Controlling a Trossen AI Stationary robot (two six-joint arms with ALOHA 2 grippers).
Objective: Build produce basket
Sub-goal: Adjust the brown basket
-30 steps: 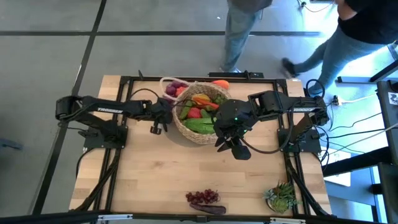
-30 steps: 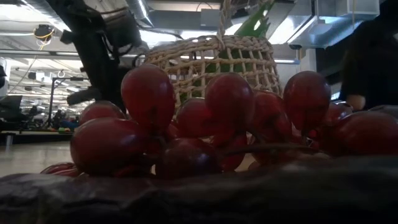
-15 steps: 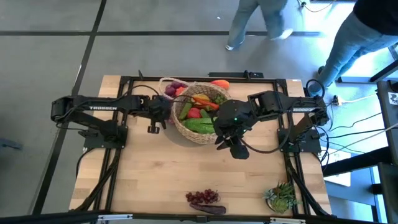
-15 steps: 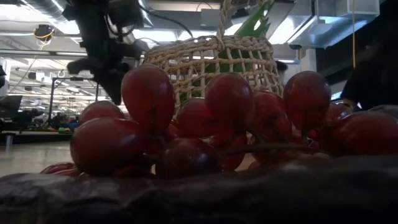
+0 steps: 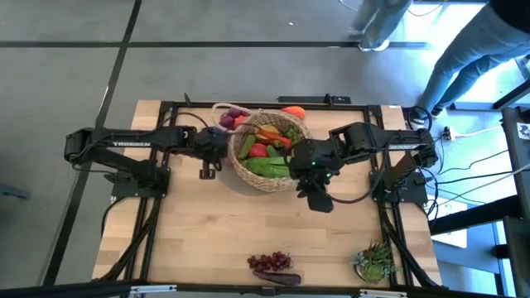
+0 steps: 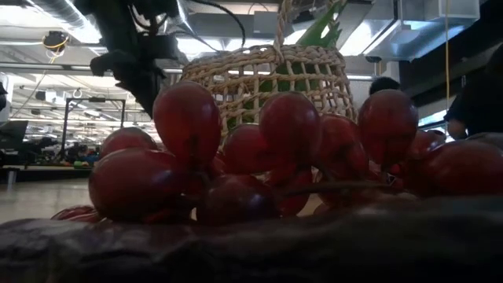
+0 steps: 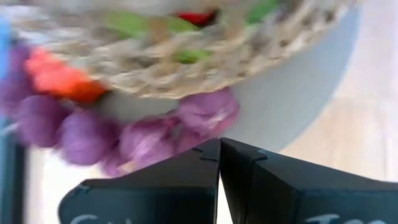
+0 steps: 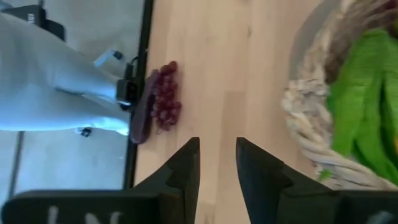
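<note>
High view: round tan woven wicker basket (image 5: pixel 267 157), filled with produce, sits mid-table. Dark red grape bunch (image 5: pixel 271 263) lies well toward the table's near edge from it; right gripper (image 5: pixel 316 197), fingers apart and empty, is nearer. Left gripper (image 5: pixel 208 170), fingers together, hovers beside the basket.

two black jointed arms, white lettering, looping black cables, dark angular fingers (image 8: pixel 186 168)

The round tan woven wicker basket (image 5: pixel 267 156) sits on the wooden table (image 5: pixel 207 232), between the left arm's fingers (image 5: pixel 208 170) and the right arm's fingers (image 5: pixel 319 199), with toy peppers and green vegetables (image 5: pixel 267 149) inside it. A string of purple toy onions lies against its outer wall, just ahead of the left fingers. A dark red grape bunch (image 5: pixel 272 263) lies well apart at the table's near edge, straight ahead of the right fingers, with a spiky green potted plant (image 5: pixel 377 261) in the near right corner.
</note>
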